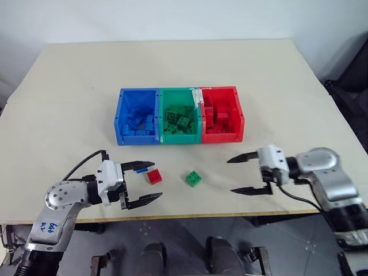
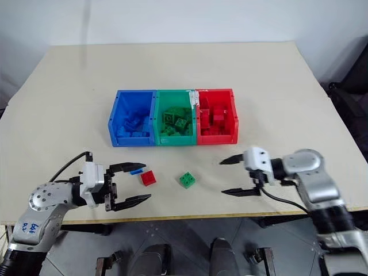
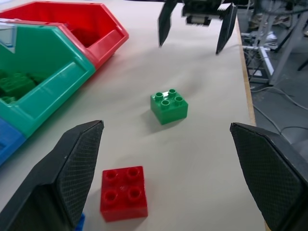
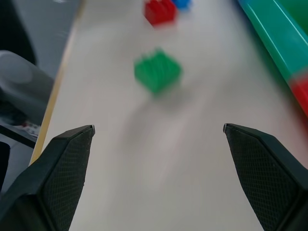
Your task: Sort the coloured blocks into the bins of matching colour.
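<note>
The robot's left gripper [image 1: 141, 183], two black fingers spread wide and holding nothing, hovers low over the near edge of the pale beige tabletop [image 1: 172, 63], pointing toward the middle of the table. Just beside its upper fingertip lies a small flat blue studded plastic brick [image 1: 141, 170], and touching distance beyond that sits a small red square studded plastic brick [image 1: 154, 176], which the left wrist view shows lying between the open fingers, close to one of them. Farther along the same line, a small green square studded plastic brick [image 1: 193, 178] rests alone on the bare tabletop, about midway between the two arms.

Facing it from the other side, the right gripper [image 1: 240, 175] is likewise spread wide and empty, its black fingers aimed toward the green brick and well apart from it; the left wrist view catches this gripper beyond the green brick.

Behind the loose bricks, toward the centre of the table, stand three joined open-topped rectangular plastic tubs in a row: a blue bin [image 1: 137, 115] on the robot's left, a green bin [image 1: 179, 115] in the middle and a red bin [image 1: 221, 113] on the right. Each already holds a heap of bricks of its own colour. All three loose bricks lie on the table in front of the bins, touching none of them
</note>
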Robot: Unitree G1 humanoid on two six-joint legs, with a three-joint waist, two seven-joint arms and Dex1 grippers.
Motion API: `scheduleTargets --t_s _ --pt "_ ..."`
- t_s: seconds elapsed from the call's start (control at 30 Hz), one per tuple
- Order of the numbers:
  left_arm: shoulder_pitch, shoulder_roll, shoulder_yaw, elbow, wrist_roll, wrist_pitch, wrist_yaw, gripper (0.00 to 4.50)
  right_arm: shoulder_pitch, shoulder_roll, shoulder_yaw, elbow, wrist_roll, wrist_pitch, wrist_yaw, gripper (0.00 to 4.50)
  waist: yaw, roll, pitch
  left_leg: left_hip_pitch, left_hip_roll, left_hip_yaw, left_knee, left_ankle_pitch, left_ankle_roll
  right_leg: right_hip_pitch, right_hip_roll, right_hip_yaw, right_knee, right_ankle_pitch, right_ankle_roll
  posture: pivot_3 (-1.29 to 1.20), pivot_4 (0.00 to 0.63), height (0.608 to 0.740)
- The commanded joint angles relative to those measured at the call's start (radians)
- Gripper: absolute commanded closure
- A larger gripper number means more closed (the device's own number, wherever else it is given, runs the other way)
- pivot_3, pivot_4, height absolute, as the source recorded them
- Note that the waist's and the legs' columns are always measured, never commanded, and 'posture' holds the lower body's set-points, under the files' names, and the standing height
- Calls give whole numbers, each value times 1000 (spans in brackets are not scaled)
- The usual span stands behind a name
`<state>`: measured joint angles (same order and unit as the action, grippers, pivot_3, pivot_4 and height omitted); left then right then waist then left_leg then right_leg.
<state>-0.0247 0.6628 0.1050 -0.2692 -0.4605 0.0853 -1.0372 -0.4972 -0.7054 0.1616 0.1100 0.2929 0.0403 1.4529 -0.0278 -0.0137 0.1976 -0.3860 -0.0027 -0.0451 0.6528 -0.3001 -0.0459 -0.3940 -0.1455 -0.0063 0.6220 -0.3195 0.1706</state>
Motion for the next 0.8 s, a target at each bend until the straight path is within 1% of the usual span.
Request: scheduleTargets --t_s 0.03,0.13,0.2,0.23,0.3,0.4,0.5,0.53,0.6,0.67,0.73,0.77,0.8 --pt "89 26 77 -86 -27 13 16 0 -108 89 87 97 -51 -53 41 23 3 0 0 -1 0 -1 0 0 0 0 0 0 0 0 0 0 150 740" --pt "203 29 150 -144 -41 24 44 0 -209 191 171 220 -115 -100 58 23 -13 -2 -1 0 0 0 0 -1 0 0 0 0 -1 0 0 0 150 740" --pt "260 27 182 -172 -35 24 61 0 -244 216 210 286 -160 -135 74 23 -11 -1 0 0 1 -1 -2 -1 -1 -1 0 0 0 0 0 0 150 740" --pt "280 23 196 -189 -39 27 72 0 -260 227 224 327 -183 -181 73 192 -2 -1 0 0 1 -1 -2 -1 -1 -1 0 0 0 0 0 0 150 740" --pt "303 17 214 -211 -45 33 91 0 -282 248 234 382 -196 -239 76 641 7 -1 0 -1 0 -2 -1 -1 -1 -1 0 -1 -1 0 -1 0 150 740" --pt "318 12 224 -226 -45 37 109 0 -301 272 230 425 -192 -260 92 1628 7 -1 0 -1 -1 -3 1 -1 0 1 -1 -1 -1 0 0 0 150 740" --pt "322 7 226 -237 -45 40 124 0 -306 254 234 430 -197 -265 123 2600 1 -1 0 0 -1 -3 0 -1 -1 1 0 -1 0 0 0 0 150 740" --pt "322 5 227 -239 -46 39 128 0 -306 245 227 423 -191 -261 131 2833 0 -1 0 0 -1 -2 0 -1 -1 1 0 -1 0 0 0 0 150 740" --pt "325 -7 235 -245 -58 41 144 0 -303 235 186 388 -150 -215 112 2980 -1 -1 0 0 -1 -2 0 -1 -1 1 0 -1 0 0 0 0 150 740" --pt "320 -27 250 -252 -84 50 169 0 -306 244 130 331 -75 -102 74 2981 0 -1 0 0 -1 -2 0 -1 -1 0 0 -1 0 0 0 0 150 740" --pt "311 -46 271 -259 -118 68 198 0 -329 276 61 292 -16 4 -23 2981 0 -1 0 -1 0 -2 0 -1 -1 0 0 -1 0 0 0 0 150 740" --pt "311 -50 276 -264 -126 75 205 0 -332 283 43 276 -6 33 -49 2981 -2 0 0 -1 0 -3 0 -1 -1 0 0 -2 0 0 0 0 150 740" --pt "308 -55 290 -264 -138 81 219 0 -348 298 15 270 -2 65 -109 2981 -3 0 0 -1 0 -2 0 -1 -1 0 0 -2 0 0 0 0 150 740"
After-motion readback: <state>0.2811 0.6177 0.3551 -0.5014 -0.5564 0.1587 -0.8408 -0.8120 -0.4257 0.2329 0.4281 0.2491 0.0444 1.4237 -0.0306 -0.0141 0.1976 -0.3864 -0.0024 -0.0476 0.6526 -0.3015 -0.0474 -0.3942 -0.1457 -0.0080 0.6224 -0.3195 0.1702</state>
